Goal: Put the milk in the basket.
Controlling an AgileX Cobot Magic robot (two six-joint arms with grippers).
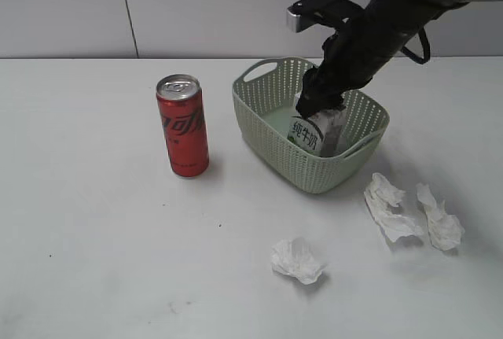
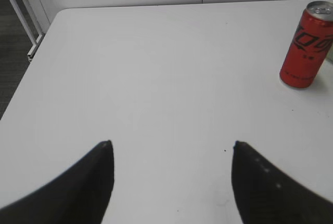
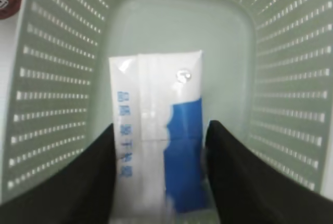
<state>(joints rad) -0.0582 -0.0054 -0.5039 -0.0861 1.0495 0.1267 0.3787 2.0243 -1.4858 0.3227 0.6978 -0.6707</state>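
Our right gripper point(image 3: 158, 146) has its two dark fingers point(image 3: 88, 177) on either side of the milk point(image 3: 156, 130), opening to let go of the carton. The carton is inside the basket point(image 3: 270, 78), down between the lattice walls with its top toward the wrist camera. From the side, the milk point(image 1: 308, 136) stands upright in the near half of the basket point(image 1: 271, 138), and the right gripper point(image 1: 318, 111) reaches down over the rim onto it. Whether the carton's base already rests on the basket floor we cannot tell.

We judge the task to be at the placing step, almost finished. The next move calls for lifting straight up so the fingers clear the rim without dragging the carton over.

Our left gripper point(image 2: 171, 182) hangs over bare table point(image 2: 156, 78) well to the left of the basket, fingers spread wide and holding nothing.

The right wrist view alone shows the carton's blue patch. The side view alone shows three crumpled tissues point(image 1: 297, 260) on the table in front of and to the right of the basket. The red can point(image 1: 182, 125) stands left of the basket, and it shows in the left wrist view too.
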